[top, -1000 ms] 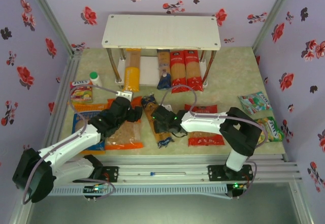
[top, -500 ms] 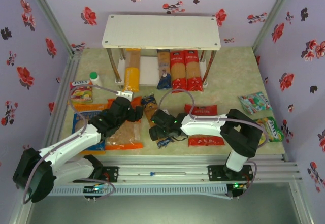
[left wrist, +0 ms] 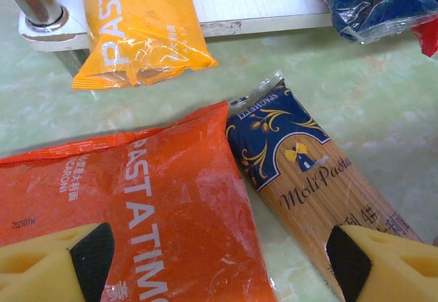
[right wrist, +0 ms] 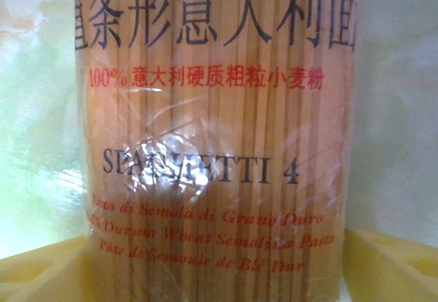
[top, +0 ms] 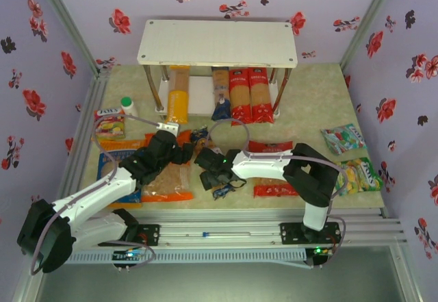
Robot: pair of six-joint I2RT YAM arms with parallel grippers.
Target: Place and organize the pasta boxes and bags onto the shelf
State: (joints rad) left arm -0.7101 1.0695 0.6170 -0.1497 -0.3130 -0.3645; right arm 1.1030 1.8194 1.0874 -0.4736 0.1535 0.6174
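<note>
The white shelf (top: 217, 42) stands at the back; its lower tier (left wrist: 253, 1) carries a yellow pack (top: 178, 96), a dark blue pack (top: 220, 95) and two red packs (top: 250, 95). On the table lie a blue-orange bag (top: 115, 161), an orange bag (left wrist: 137, 199), a red bag (top: 275, 170) and a second dark blue spaghetti pack (left wrist: 308, 179). My right gripper (right wrist: 215, 268) is down on that spaghetti pack (right wrist: 219, 144), which spans the gap between its yellow fingers. My left gripper (left wrist: 219, 261) hovers open over the orange bag's edge.
Snack packets (top: 109, 122) and a small white bottle (top: 127, 105) sit at the left. More snack packets (top: 342, 140) lie at the right by the floral wall. A metal shelf leg (left wrist: 34, 1) stands close to the yellow pack.
My right gripper and its arm have come down a little and settled on the dark blue spaghetti pack. The left arm has stayed put.
</note>
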